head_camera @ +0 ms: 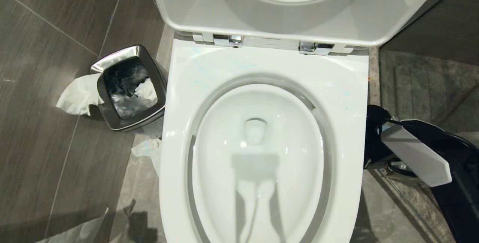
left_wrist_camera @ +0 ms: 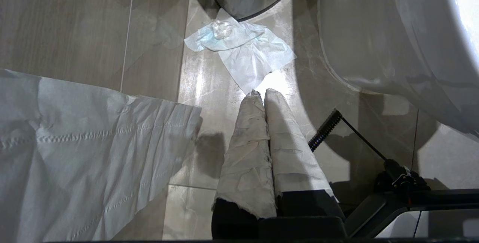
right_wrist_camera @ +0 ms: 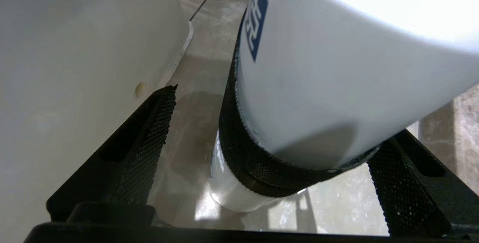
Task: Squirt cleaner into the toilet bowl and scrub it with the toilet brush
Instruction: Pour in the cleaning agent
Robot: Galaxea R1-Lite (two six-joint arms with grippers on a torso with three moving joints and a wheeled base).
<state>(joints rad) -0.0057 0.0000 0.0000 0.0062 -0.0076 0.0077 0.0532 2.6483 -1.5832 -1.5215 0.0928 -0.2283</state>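
Right gripper (right_wrist_camera: 284,112), report state. (Operator)

Released: both black textured fingers (right_wrist_camera: 149,142) are spread wide. A white cylindrical container (right_wrist_camera: 329,67) with a black textured band (right_wrist_camera: 239,153) and a blue label (right_wrist_camera: 256,22) stands between them. One finger is clearly apart from the band. Contact at the other finger cannot be determined. (Technician)

Locate the toilet bowl relative to that gripper. (Operator)

The toilet's white outer wall (right_wrist_camera: 75,67) runs close beside the finger that stands apart from the band. In the head view the right arm (head_camera: 415,153) sits low on the floor side, just beside the toilet's right flank. The toilet bowl (head_camera: 258,153) lies up and to the left of it, past the rim (head_camera: 351,142). (Technician)

Cleaner? (Operator)

Faint turquoise streaks of cleaner (head_camera: 195,80) show on the rim's far side from the gripper, near the hinges (head_camera: 235,40). The seat and lid (head_camera: 299,7) are raised behind the bowl. (Technician)

Left gripper (left_wrist_camera: 261,93)? (Operator)

Clenched and empty, with the tape-wrapped fingers (left_wrist_camera: 247,153) pressed together, pointing down at the floor tiles (left_wrist_camera: 157,22). A crumpled tissue (left_wrist_camera: 239,44) lies just ahead of the fingertips. A large paper sheet (left_wrist_camera: 75,142) hangs to one side, and the toilet's pedestal (left_wrist_camera: 374,40) is on the other. (Technician)

Further out? (Operator)

A square steel waste bin (head_camera: 129,87) stands beyond the bowl's left side, well apart from the right gripper, with tissue (head_camera: 76,95) draped over its edge. (Technician)
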